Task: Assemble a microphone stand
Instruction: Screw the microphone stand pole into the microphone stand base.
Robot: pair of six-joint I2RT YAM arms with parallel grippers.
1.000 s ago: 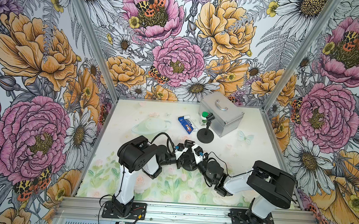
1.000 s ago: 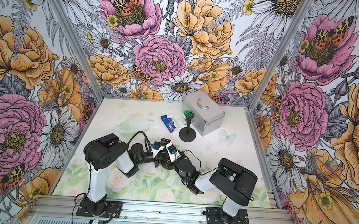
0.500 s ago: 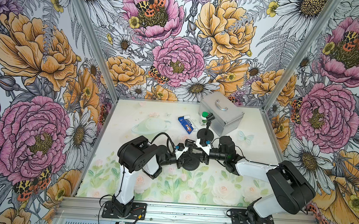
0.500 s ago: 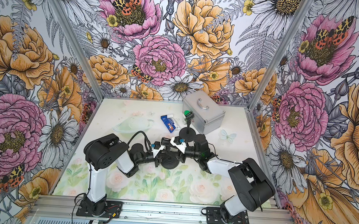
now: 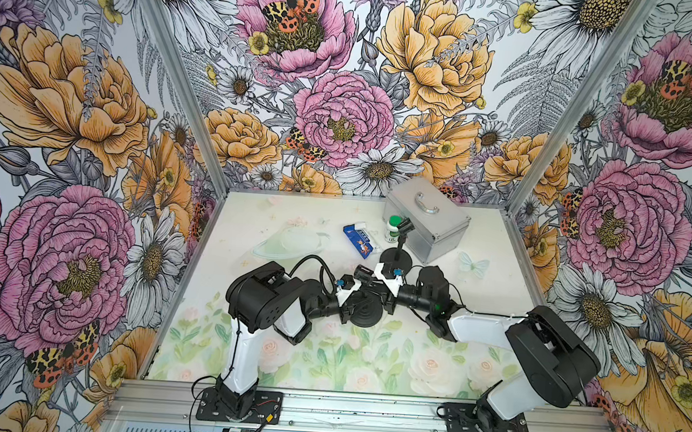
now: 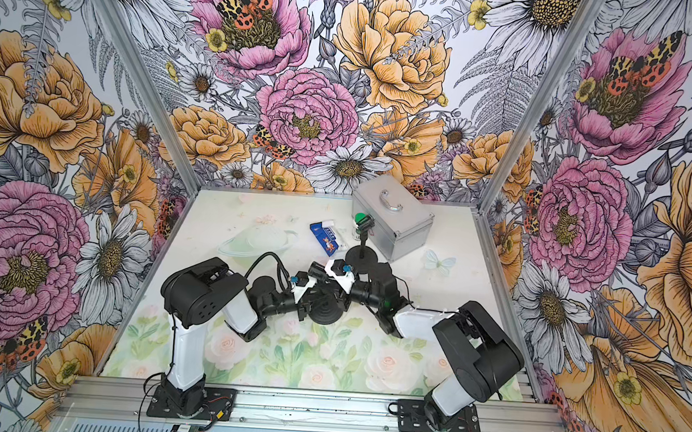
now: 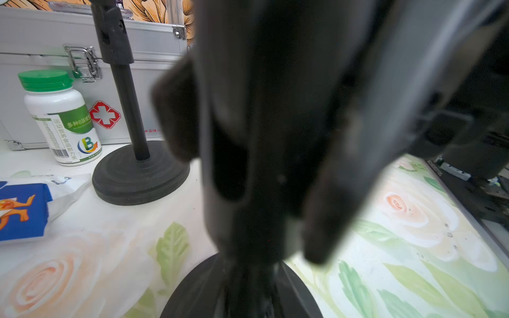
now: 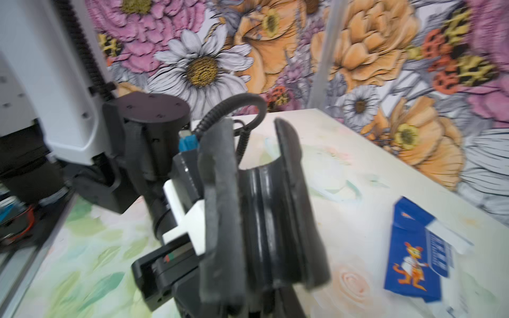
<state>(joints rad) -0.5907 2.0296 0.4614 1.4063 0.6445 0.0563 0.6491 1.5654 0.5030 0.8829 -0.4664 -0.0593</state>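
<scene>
Left gripper and right gripper met low over the black round base mid-table in both top views, their jaws hidden by their own bodies. A second stand stood just behind the right gripper, near a pill bottle and a metal case. A careless swing there would likely knock it over.

From the left wrist, the fingers were closed almost fully round a blurred dark stem rising from the base.

From the right wrist, the pads were pressed shut against a glossy black grooved part, close by the left gripper. With two tight grips on one short upright, any misaligned twist could probably jam the joint or tip the base.
</scene>
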